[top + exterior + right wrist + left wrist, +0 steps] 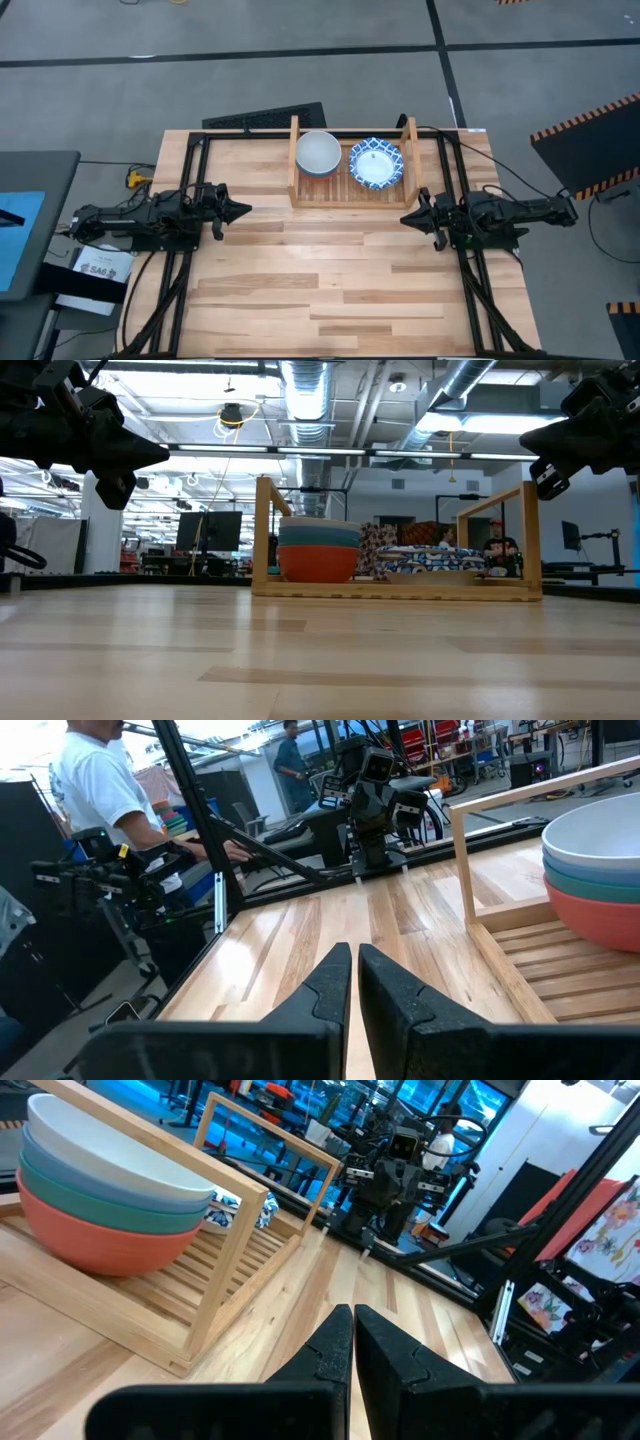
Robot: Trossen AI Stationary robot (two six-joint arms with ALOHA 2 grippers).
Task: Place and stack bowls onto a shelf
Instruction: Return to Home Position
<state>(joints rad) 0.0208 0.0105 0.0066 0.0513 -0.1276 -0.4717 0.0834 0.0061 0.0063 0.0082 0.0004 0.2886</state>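
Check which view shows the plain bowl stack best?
Left wrist view: the stack is close, all four layers visible, red at the bottom, white on top. Low view shows it side-on, smaller; high view only the top bowl; right wrist view crops it.

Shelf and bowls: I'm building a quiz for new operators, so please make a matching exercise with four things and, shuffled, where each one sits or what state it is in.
Things:
1. red bowl
2. off-white bowl
3. patterned bowls
4. left gripper

Places or states:
A. shut, raised over the table, clear of the shelf
B. top of the plain stack
C. shelf half nearer the right gripper
D. bottom of the plain stack

Pairs: 1-D; 2-B; 3-C; 4-A
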